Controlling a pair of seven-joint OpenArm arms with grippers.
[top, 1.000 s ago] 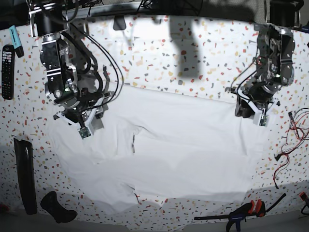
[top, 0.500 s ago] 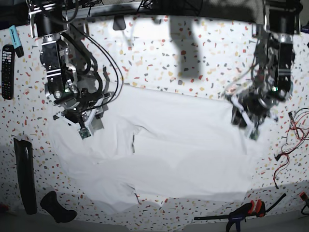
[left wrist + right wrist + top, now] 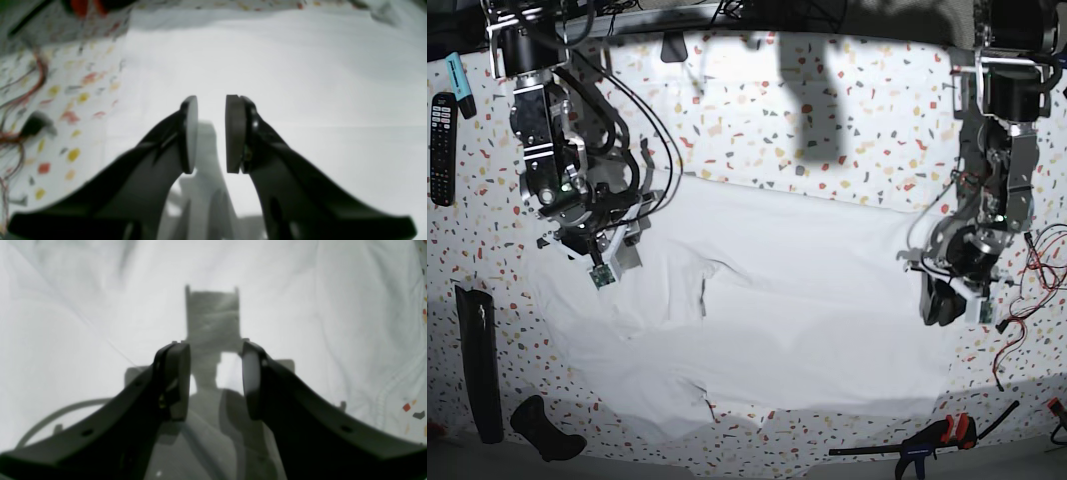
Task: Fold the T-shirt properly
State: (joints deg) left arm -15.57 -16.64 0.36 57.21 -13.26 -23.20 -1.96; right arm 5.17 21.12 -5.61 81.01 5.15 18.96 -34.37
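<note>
The T-shirt (image 3: 767,320) is lying spread across the middle of the speckled table (image 3: 827,130), white and wrinkled, its lower hem running toward the near table edge. The left gripper (image 3: 210,133) is hanging over the shirt's edge on the base view's right side (image 3: 945,300); its pads (image 3: 233,133) are standing a narrow gap apart with only bare cloth showing between them, so it is released and grasping nothing (its shadow is falling on the fabric directly beneath). Speckled table surface and a tangle of red wires (image 3: 20,100) are showing just beside the cloth edge in the left wrist view. The right gripper (image 3: 216,380) is hovering over the shirt's other side (image 3: 605,262), jaws spread wider, nothing pinched between the pads, with its shadow lying on the wrinkled cloth below; a stitched hem (image 3: 397,380) is running along that view's right margin. Around the shirt, a remote control (image 3: 443,148) is resting near the table's far left, a black strip (image 3: 479,362) is lying below it, and a clamp with an orange grip (image 3: 937,438) is sitting by the near edge.
</note>
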